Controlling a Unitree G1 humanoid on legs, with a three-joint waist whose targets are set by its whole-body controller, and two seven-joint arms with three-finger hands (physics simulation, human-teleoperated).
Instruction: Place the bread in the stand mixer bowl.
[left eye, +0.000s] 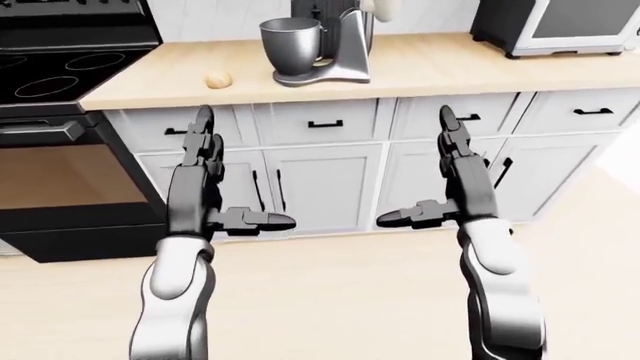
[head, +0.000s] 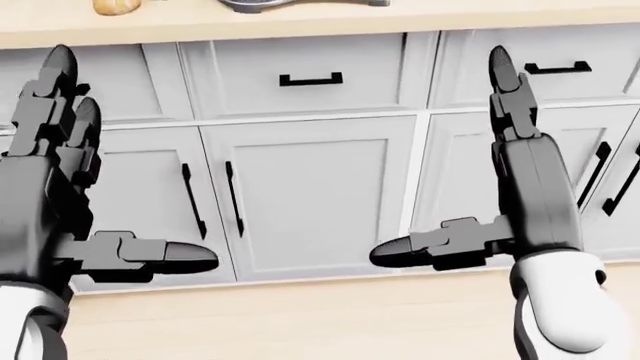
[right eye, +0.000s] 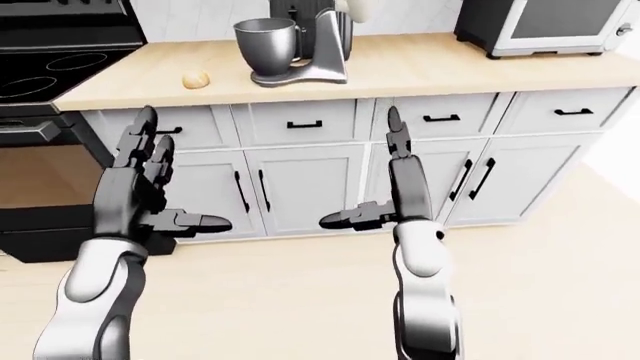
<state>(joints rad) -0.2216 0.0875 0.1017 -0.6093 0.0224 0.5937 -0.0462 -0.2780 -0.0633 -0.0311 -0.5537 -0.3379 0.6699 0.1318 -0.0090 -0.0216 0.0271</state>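
A light wood counter (left eye: 430, 71) tops the pale cabinets. On it sit a small bread roll (left eye: 218, 79) toward the left, a stand mixer (left eye: 335, 41) with its metal bowl (left eye: 283, 43) near the middle, and what looks like a microwave (left eye: 560, 24) at the right, cut off by the frame edge.

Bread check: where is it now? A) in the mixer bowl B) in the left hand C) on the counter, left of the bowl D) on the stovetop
C: the bread lies on the wooden counter, left of the stand mixer bowl; both hands are open and empty.

Stand mixer (left eye: 335, 41) top cropped; microwave (left eye: 560, 26) cropped; bowl (left eye: 283, 46) interior unseen.
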